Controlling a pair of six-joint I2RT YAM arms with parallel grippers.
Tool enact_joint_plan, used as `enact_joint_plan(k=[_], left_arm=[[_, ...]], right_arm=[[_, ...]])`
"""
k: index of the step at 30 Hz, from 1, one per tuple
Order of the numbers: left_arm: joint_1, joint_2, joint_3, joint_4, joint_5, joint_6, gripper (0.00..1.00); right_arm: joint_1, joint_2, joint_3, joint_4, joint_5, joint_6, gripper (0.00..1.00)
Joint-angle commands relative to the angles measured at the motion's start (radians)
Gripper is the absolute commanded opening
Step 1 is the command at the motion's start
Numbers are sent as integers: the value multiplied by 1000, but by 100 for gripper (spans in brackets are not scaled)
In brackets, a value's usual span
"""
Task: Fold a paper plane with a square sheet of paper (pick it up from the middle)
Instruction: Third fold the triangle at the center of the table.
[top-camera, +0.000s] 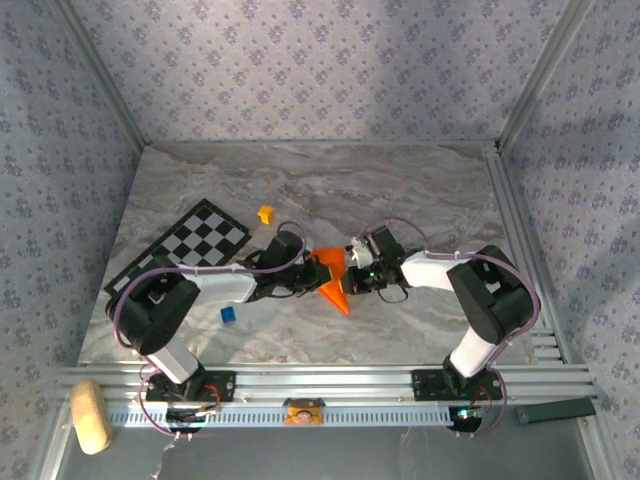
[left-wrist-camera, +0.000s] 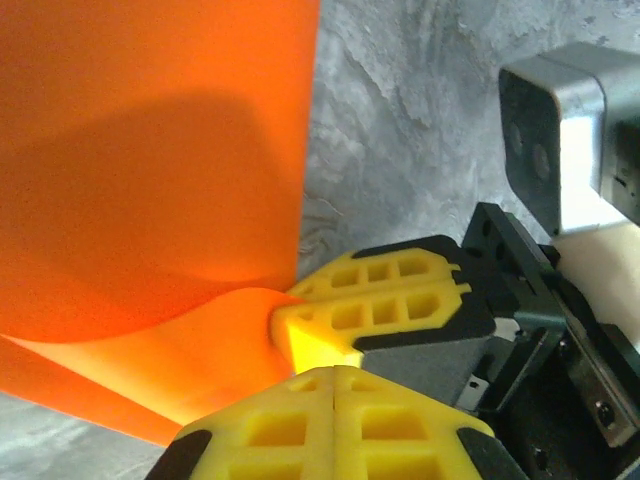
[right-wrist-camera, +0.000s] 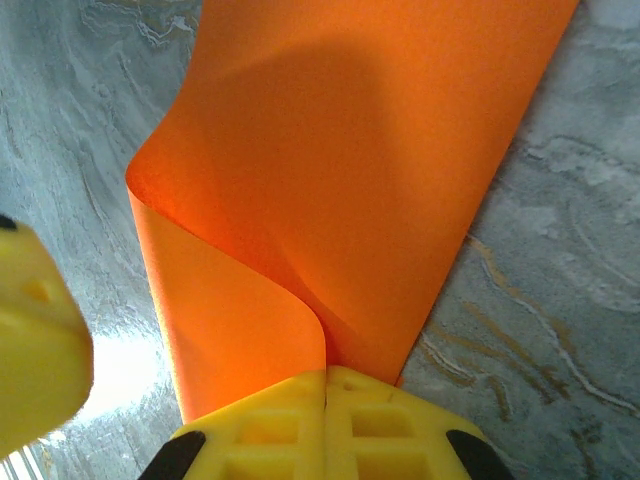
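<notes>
The bright orange sheet of paper (top-camera: 334, 278) lies creased on the marble table between the two grippers, with a pointed end toward the near edge. In the right wrist view the sheet (right-wrist-camera: 350, 150) curls up in a fold, and my right gripper (right-wrist-camera: 325, 372) is shut on that fold. My right gripper (top-camera: 353, 274) comes in from the right. In the left wrist view the sheet (left-wrist-camera: 150, 150) spreads upper left, and the right gripper's fingers (left-wrist-camera: 380, 300) pinch its edge. My left gripper (left-wrist-camera: 335, 372) is shut with nothing visible in its seam, just beside the paper. One left finger (right-wrist-camera: 35, 340) sits off the paper's left edge.
A black-and-white checkered board (top-camera: 190, 245) lies at the left. A small yellow-orange cube (top-camera: 265, 213) sits behind the grippers and a small blue cube (top-camera: 228, 314) near the left arm. A tan block (top-camera: 90, 415) rests beyond the near rail, lower left.
</notes>
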Motion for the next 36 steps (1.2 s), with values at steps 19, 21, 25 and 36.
enact_joint_plan(k=[19, 21, 25, 36], left_arm=[[-23, 79, -25, 82, 3, -25, 0], [-22, 87, -24, 76, 2, -23, 0], [-23, 97, -25, 68, -8, -20, 0], [-24, 132, -23, 12, -36, 0, 0]], right_arm=[[12, 20, -5, -39, 45, 14, 0], [12, 20, -4, -37, 45, 14, 0], [12, 21, -5, -39, 45, 14, 0], [14, 16, -3, -36, 40, 15, 0]])
